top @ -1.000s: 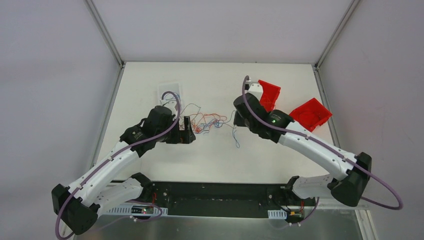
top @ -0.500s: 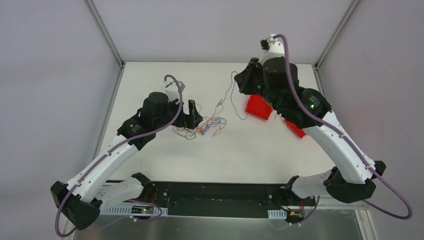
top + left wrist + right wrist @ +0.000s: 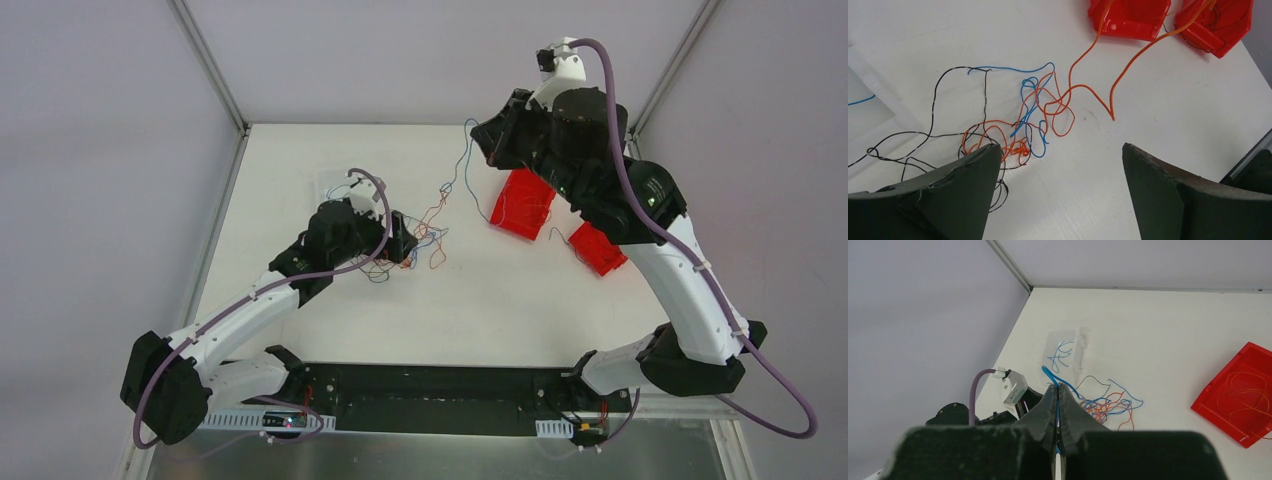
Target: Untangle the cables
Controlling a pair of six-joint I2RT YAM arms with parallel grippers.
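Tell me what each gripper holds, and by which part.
Right gripper pinches one blue cable partway along. Left gripper is open over the tangle, holding nothing.

Light is bright, flat and diffuse, from above. The tabletop [image 3: 480,300] is near-white, almost blown out; shadows under the arms [image 3: 250,310] are faint and soft-edged. Left wrist view: cables [image 3: 1020,147] sharp. Right wrist view: right gripper [image 3: 1058,387] close to the lens, dark, underlit, slightly soft. Overhead view: walls [image 3: 100,150] evenly grey.
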